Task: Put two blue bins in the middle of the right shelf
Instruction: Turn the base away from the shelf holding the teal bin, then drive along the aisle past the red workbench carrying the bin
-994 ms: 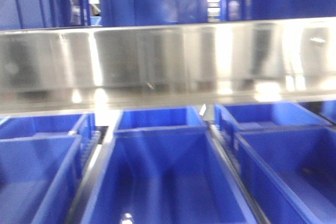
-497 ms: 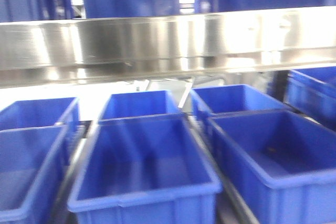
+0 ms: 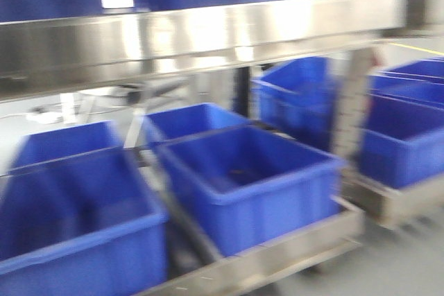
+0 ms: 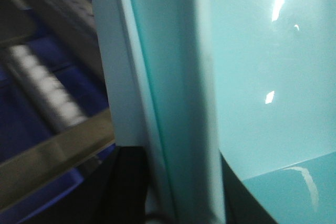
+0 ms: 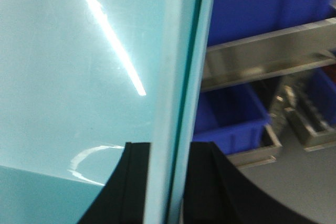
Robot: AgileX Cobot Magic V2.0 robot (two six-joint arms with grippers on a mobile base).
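In the left wrist view my left gripper (image 4: 178, 161) is shut on the upright rim of a bin (image 4: 252, 77) whose wall looks pale teal here. Its black fingers (image 4: 128, 182) stand on either side of the rim. In the right wrist view my right gripper (image 5: 169, 153) is shut on the opposite rim of the bin (image 5: 68, 77), with black fingers (image 5: 134, 182) on both sides of it. Neither gripper nor the held bin shows in the blurred front view.
A steel shelf beam (image 3: 208, 32) crosses the top of the front view. Blue bins (image 3: 250, 178) sit on the lower level beneath it. Past a steel post (image 3: 350, 102), another shelf unit holds more blue bins (image 3: 406, 136). Grey floor (image 3: 388, 261) lies at the lower right.
The front view has swung right: the shelf and its bins slid left and farther away, and a second shelf unit with blue bins and bare floor came into view at the right.
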